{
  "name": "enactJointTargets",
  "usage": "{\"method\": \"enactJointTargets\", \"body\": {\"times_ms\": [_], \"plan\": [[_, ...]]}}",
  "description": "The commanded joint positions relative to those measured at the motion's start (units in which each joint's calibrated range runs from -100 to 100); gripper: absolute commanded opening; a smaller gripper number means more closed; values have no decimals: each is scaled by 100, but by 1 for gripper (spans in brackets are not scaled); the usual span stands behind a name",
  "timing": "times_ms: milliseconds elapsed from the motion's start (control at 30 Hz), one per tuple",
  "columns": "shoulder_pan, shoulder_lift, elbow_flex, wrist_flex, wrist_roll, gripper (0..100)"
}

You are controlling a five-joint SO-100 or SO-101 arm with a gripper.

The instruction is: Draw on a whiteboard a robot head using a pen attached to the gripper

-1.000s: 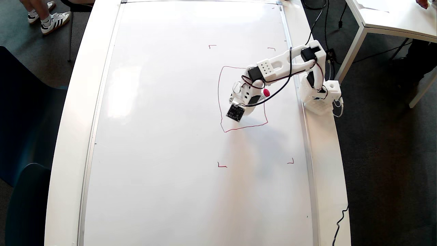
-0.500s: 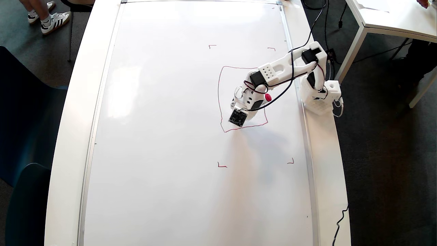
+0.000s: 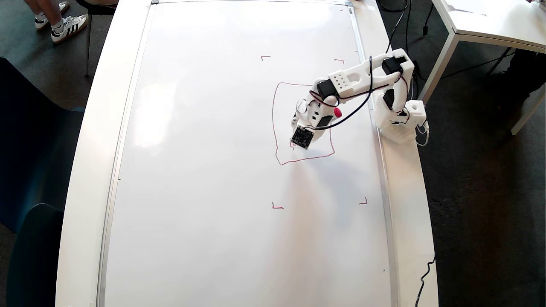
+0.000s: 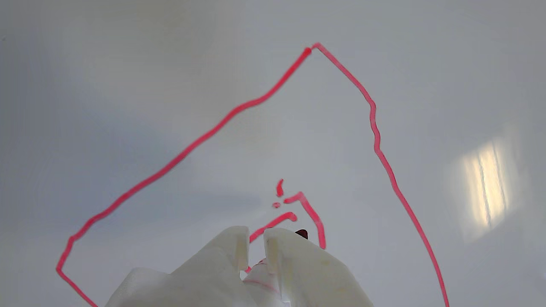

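The whiteboard (image 3: 213, 170) fills most of the table. The robot head (image 3: 273, 119) is a wobbly red rectangle outline on its right part. In the wrist view its outline (image 4: 239, 108) encloses a small partly drawn red square (image 4: 309, 211). My gripper (image 3: 300, 136) is inside the outline, near its lower left part, pointing down at the board. In the wrist view the gripper (image 4: 256, 238) shows two white fingers nearly together, with the pen between them. The pen's red end (image 3: 338, 112) sticks up by the wrist. Its dark tip (image 4: 301, 233) sits at the small square's line.
The arm base (image 3: 399, 123) stands on the table strip right of the whiteboard frame. Red corner marks (image 3: 277, 207) lie around the drawing. A black cable (image 3: 424, 277) hangs at the lower right. Another table (image 3: 490, 21) is at the upper right, dark chairs (image 3: 30, 170) at the left.
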Motion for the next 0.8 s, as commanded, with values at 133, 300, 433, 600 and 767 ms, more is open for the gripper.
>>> {"method": "enactJointTargets", "body": {"times_ms": [133,300,433,600,767], "plan": [[827,-376,329,30,270,1],[1174,-393,347,38,447,1],[1380,-770,502,38,587,1],[1645,-862,638,47,689,1],[1977,-921,692,47,785,1]]}}
